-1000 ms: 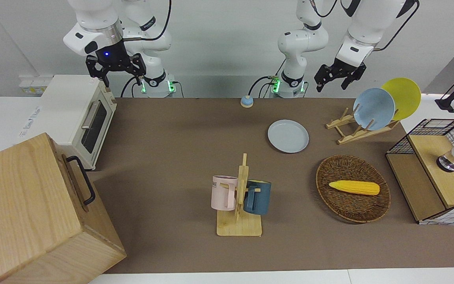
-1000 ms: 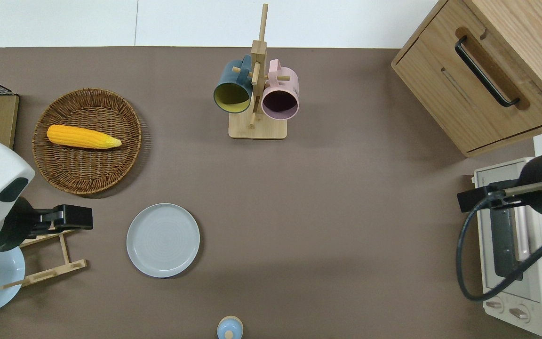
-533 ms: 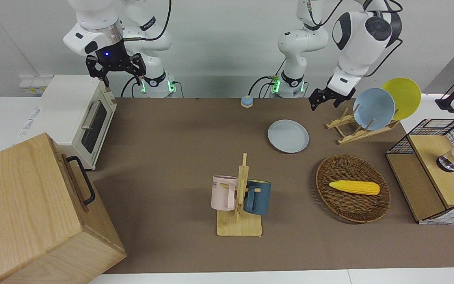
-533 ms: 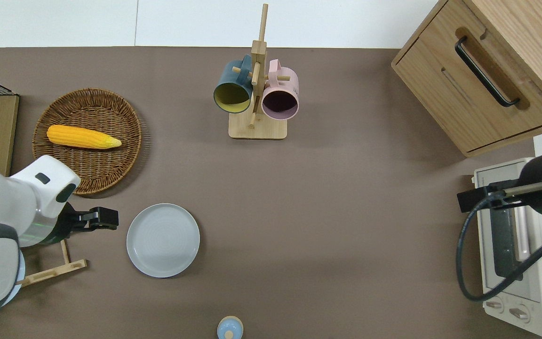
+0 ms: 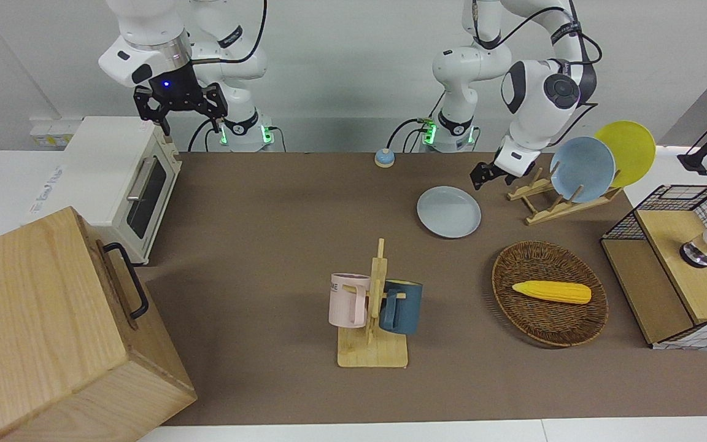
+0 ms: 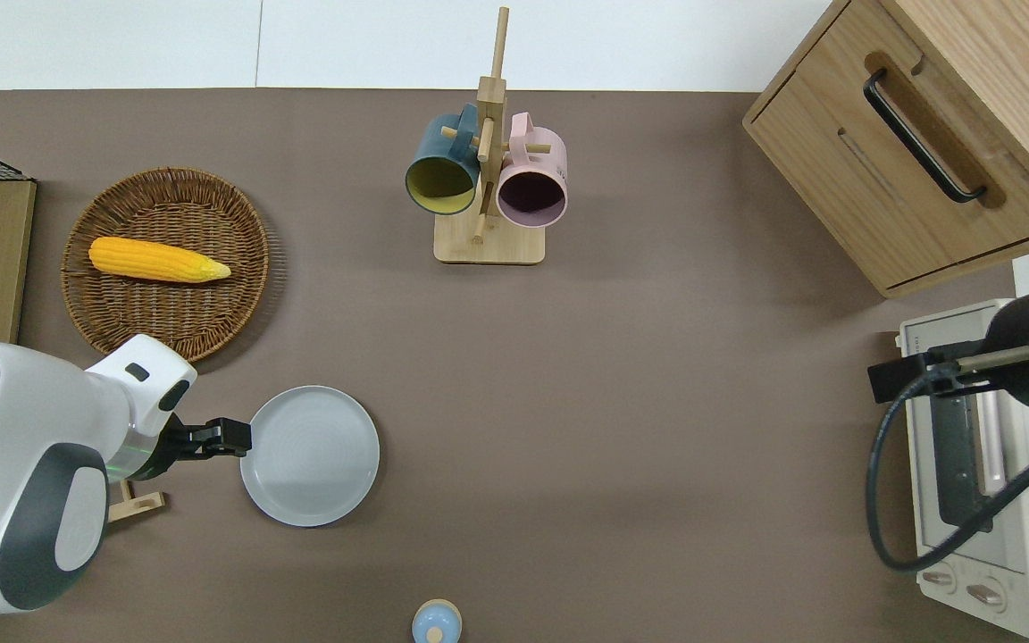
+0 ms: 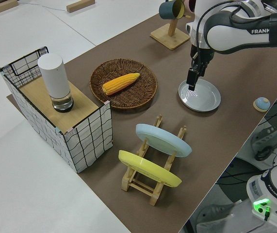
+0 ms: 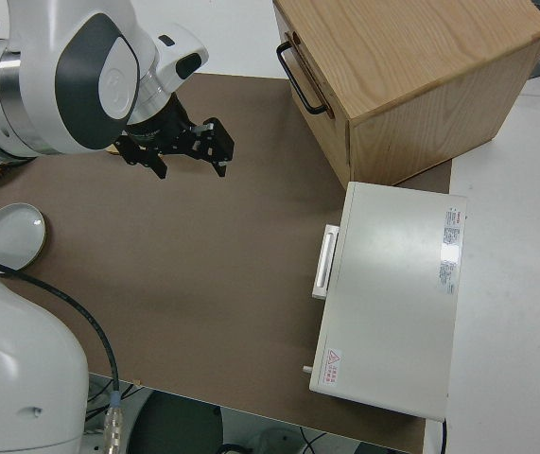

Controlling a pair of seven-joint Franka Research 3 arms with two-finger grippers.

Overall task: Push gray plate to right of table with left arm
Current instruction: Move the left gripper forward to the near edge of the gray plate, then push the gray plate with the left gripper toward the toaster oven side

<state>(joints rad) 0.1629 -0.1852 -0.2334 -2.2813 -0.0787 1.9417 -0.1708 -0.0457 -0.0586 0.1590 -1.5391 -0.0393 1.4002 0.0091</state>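
The gray plate [image 5: 448,212] lies flat on the brown table [image 5: 280,215], between the plate rack and the table's middle; it also shows in the overhead view [image 6: 310,455] and the left side view [image 7: 200,95]. My left gripper [image 5: 479,177] is still well above the table, short of the plate's rim [image 6: 233,437] on the side toward the left arm's end of the table, pointing at the plate [image 7: 192,83]. It does not touch the rim yet. My right gripper [image 5: 181,120] is open and its arm is parked.
A wooden rack [image 5: 544,205] holds a bluer plate [image 5: 582,169] and a yellow plate [image 5: 629,150]. A wicker basket [image 5: 548,319] holds a corn cob [image 5: 551,292]. A mug rack [image 5: 373,307], a toaster oven [image 5: 126,178], a wooden box [image 5: 53,331] and a small blue knob [image 5: 384,158] stand around.
My left gripper has come down from over the plate rack and moved toward the gray plate, but has not reached its rim yet. The plate has not moved. The right arm is still.
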